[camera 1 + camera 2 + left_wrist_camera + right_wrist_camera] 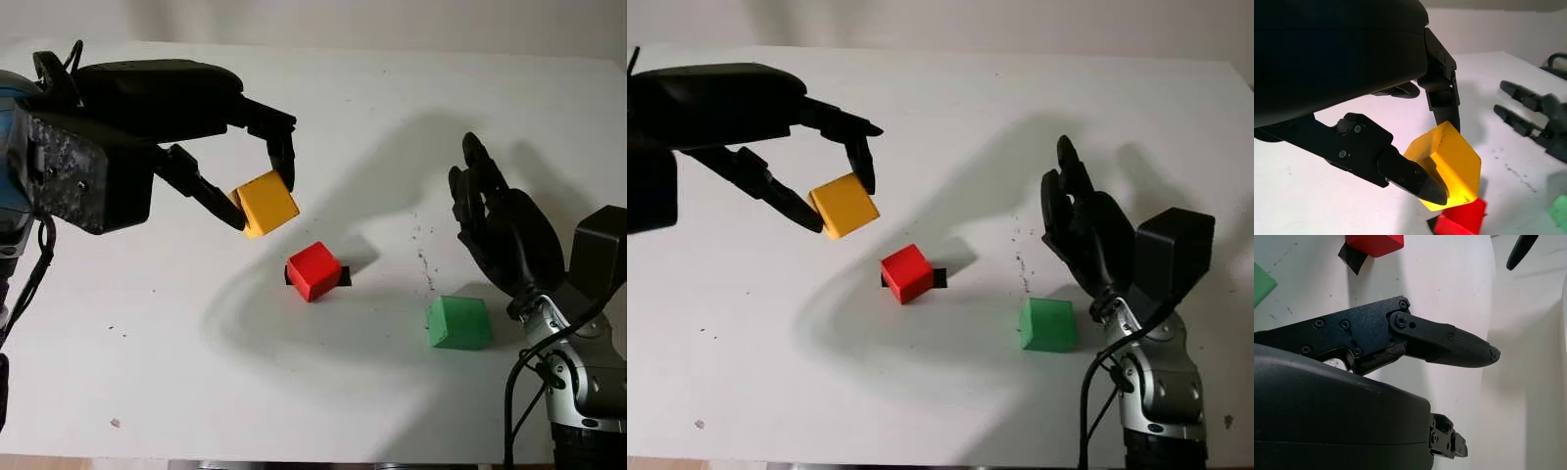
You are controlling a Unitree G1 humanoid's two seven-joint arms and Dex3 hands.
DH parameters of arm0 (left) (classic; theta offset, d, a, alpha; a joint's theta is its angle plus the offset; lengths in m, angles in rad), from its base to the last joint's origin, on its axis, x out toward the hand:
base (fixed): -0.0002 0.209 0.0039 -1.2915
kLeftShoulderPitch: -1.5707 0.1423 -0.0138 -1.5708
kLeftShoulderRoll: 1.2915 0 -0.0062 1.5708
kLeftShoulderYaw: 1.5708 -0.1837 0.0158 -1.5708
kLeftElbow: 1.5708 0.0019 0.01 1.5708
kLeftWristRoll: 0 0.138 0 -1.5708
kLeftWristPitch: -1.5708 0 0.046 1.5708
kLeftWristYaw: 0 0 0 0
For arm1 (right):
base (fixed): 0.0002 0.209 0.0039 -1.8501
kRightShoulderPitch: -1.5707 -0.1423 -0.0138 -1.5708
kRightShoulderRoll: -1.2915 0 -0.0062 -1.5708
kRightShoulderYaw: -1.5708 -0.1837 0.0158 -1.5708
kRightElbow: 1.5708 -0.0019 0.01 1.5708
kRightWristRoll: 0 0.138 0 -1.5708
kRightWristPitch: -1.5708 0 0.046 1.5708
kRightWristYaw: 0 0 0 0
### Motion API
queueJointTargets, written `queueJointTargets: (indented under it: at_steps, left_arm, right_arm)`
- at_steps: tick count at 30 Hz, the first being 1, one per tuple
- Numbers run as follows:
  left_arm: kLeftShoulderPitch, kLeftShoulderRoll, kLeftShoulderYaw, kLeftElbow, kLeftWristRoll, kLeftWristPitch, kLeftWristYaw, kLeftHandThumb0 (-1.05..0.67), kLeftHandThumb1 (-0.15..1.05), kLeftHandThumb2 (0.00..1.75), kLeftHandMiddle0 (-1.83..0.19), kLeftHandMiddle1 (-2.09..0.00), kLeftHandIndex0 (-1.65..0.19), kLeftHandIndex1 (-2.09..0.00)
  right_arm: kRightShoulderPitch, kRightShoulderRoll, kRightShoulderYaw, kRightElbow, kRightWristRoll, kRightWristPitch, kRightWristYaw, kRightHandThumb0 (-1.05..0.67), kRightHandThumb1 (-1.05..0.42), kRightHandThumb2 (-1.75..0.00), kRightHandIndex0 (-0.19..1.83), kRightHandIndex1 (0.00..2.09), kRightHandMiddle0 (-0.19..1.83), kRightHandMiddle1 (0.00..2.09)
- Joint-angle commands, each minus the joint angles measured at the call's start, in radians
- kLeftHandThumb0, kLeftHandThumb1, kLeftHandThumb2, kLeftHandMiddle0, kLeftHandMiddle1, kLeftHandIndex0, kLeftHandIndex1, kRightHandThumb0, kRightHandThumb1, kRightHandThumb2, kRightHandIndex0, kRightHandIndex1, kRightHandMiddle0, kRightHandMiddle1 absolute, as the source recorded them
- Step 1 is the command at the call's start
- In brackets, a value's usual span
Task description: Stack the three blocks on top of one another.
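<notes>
Left eye view: the left hand [257, 186] is holding the yellow block [266, 204] up off the white table [147, 343], pinching it between one finger [282, 147] on the far side and another finger [211, 196] on the near side. The block is sitting tilted in the grasp, one corner pointing down. Left wrist view is showing the same pinch close up: fingertips [1422, 182] pressing on opposite faces of the yellow block, with the red block [1462, 223] just below and slightly ahead of the hand. The red block is sitting on the table over a small piece of black tape [344, 277], apart from the yellow one, not touching it. The right hand [495, 220] is hanging open above the table, holding nothing, fingers pointing up and away from the robot. The green block [458, 322] is lying on the table just below that hand on its inner side, near the wrist, well apart from the red block. Nothing is stacked yet.
</notes>
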Motion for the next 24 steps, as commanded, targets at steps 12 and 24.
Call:
queueJointTargets:
  at_steps: [12,24]
  left_arm:
    - [0.136,-0.138,-0.002,-0.033,-0.044,0.137,0.068,-0.47,0.98,0.05,-0.26,-0.03,-0.39,-1.47]
    - [0.241,-0.224,-0.01,0.007,-0.015,0.039,0.169,-0.47,0.99,0.05,-0.18,-0.01,-0.34,-1.51]
  right_arm:
    - [0.008,-0.007,-0.003,-0.011,-0.008,-0.016,-0.001,-0.71,-1.05,-0.67,-0.19,0.0,-0.19,0.0]
    - [0.007,-0.016,-0.007,-0.011,-0.011,-0.019,0.009,-0.71,-1.05,-0.67,-0.19,0.0,-0.19,0.0]
